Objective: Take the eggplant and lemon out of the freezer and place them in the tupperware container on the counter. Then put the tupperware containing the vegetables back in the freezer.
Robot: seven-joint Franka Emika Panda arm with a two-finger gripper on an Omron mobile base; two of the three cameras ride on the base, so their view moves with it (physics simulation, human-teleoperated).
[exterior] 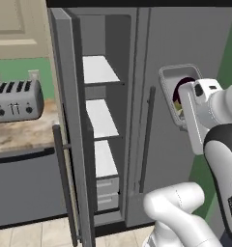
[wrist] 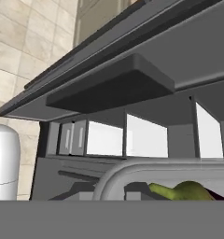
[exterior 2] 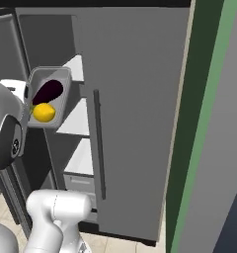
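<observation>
Freezer [exterior: 106, 120] stands open, its grey door [exterior: 65, 125] swung out to the left, and white shelves and low drawers show inside. Its top is cut off in both base views. The counter [exterior: 21, 132] with a silver toaster [exterior: 17, 100] lies left of the door, partly hidden behind it. The tupperware container [exterior 2: 50, 97] is held up in the air, tipped on its side, in front of the closed wider door [exterior 2: 135, 113], just beside the freezer opening. Between container and shelves there is free room. Inside the container lie the eggplant [exterior 2: 47, 91] and, touching it, the lemon [exterior 2: 44, 112]. The gripper [exterior: 183, 103] is mostly hidden behind the white wrist; its fingers are pressed on the container's rim.
</observation>
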